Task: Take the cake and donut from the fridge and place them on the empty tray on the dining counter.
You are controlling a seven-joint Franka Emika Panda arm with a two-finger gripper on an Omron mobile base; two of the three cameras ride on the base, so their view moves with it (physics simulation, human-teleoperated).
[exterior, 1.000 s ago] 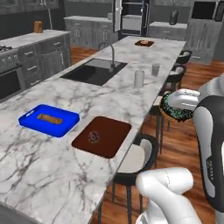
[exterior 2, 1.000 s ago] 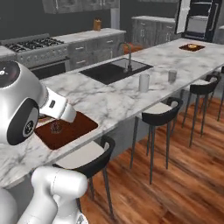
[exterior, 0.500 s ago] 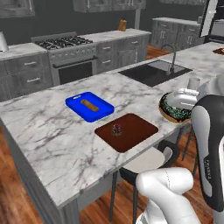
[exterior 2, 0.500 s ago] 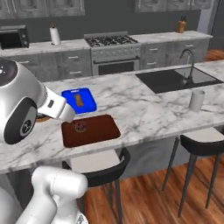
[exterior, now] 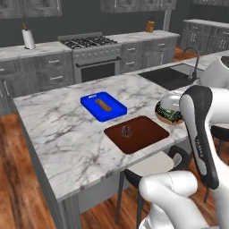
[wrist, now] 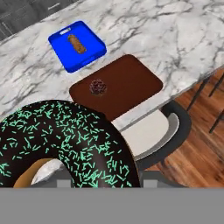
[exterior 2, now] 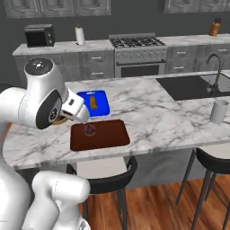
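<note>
Our pincer [exterior: 169,112] grips the donut [wrist: 61,144], which sits right up against the hand camera, its dark frosting and green sprinkles turned toward us. In the left base view we see it at the near edge of the counter [exterior: 62,134], just beside the tray [exterior: 138,134] and off to that tray's right.

The relation the coming move turns on, as we judge it: the tray lies ahead of the pincer and a little to the right in the hand view, across the counter's edge, with its long axis running roughly along that edge. The cake [wrist: 98,86] rests on the tray toward its left end, so the bare right half is where we would aim the donut.

We have one arm only, so no choice of hand arises.

Our count:
- one donut, held
- one cake, on the tray
- one reddish-brown tray
- one blue tray [exterior: 103,106] just behind it, apart from it, carrying one brown bar [exterior: 103,104]
- one grey cup [exterior 2: 218,111] well off along the counter.
</note>
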